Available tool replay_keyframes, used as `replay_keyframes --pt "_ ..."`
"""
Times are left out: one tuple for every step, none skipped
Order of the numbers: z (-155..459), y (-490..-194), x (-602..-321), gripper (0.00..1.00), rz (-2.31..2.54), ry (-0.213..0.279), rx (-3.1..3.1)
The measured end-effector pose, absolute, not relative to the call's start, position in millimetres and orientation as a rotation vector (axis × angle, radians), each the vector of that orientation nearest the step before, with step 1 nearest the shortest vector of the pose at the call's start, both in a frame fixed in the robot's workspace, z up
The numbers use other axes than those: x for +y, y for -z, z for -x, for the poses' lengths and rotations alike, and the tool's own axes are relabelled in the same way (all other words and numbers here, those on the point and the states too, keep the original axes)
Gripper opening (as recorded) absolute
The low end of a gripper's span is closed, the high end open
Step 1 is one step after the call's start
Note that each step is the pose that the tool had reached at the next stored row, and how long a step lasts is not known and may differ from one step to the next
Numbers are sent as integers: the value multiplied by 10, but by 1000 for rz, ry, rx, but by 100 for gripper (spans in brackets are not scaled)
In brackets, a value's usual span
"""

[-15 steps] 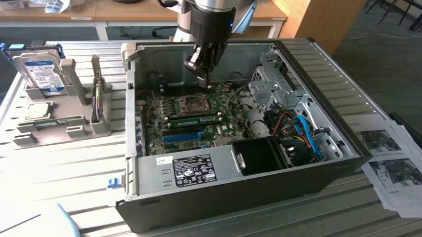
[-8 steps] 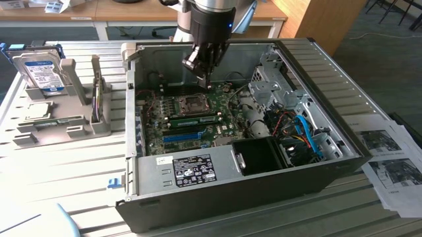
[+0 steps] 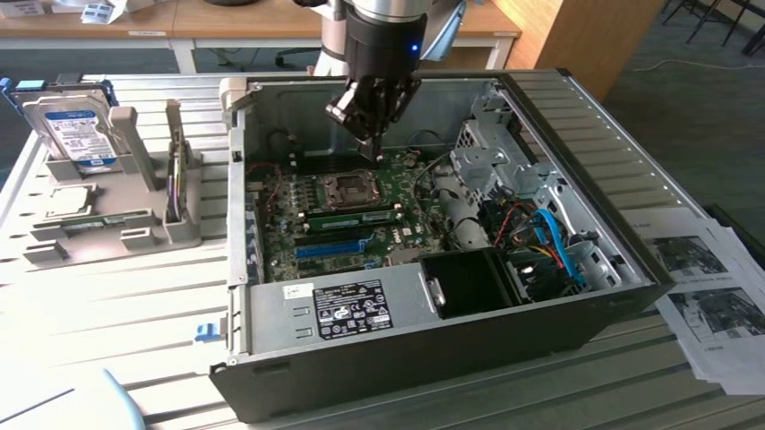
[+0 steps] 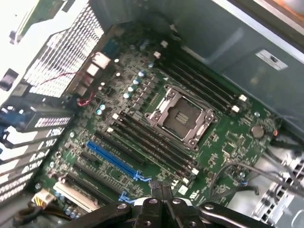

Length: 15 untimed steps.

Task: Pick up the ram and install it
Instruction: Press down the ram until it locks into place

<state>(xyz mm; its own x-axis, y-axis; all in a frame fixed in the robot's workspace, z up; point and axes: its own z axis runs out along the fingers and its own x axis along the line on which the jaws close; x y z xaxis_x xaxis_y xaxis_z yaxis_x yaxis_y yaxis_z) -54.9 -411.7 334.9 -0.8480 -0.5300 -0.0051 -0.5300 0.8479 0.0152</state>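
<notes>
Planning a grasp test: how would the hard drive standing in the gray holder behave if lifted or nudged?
The hard drive looks like a rigid metal-cased block, so probably stiff and heavy for its size. Standing on edge in the gray holder, it might tip if nudged, though the uprights likely catch it.

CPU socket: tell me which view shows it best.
The wrist view: the CPU socket lies large and unblocked between the black memory slots. The exterior view shows the socket small, deep inside the open computer case.

A silver hard drive (image 3: 74,133) stands in a grey rack (image 3: 102,224) (upright) beside the open computer case.
</notes>
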Motion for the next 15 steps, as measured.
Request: replay_keyframes --pt "549 -3349 -4117 9 841 -25 3026" --pt "549 -3348 -4117 9 814 -25 3033" --pt "549 -3348 -4117 9 790 -25 3039" --pt "549 -3347 -4117 9 765 -25 3045" --pt "549 -3346 -4117 9 741 -25 3051" --pt "549 -3346 -4117 9 714 -25 3058" --pt "549 -3346 -4117 9 688 -25 3063" --pt "549 -3345 -4117 9 659 -25 3070" --pt "549 -3345 -4117 9 632 -25 3075" --pt "549 -3344 -4117 9 606 -25 3080" --pt "549 -3344 -4117 9 579 -25 3085" --pt "549 -3343 -4117 9 552 -25 3090" --pt "549 -3343 -4117 9 526 -25 3095" --pt "549 -3342 -4117 9 499 -25 3099" --pt "549 -3342 -4117 9 469 -25 3103"
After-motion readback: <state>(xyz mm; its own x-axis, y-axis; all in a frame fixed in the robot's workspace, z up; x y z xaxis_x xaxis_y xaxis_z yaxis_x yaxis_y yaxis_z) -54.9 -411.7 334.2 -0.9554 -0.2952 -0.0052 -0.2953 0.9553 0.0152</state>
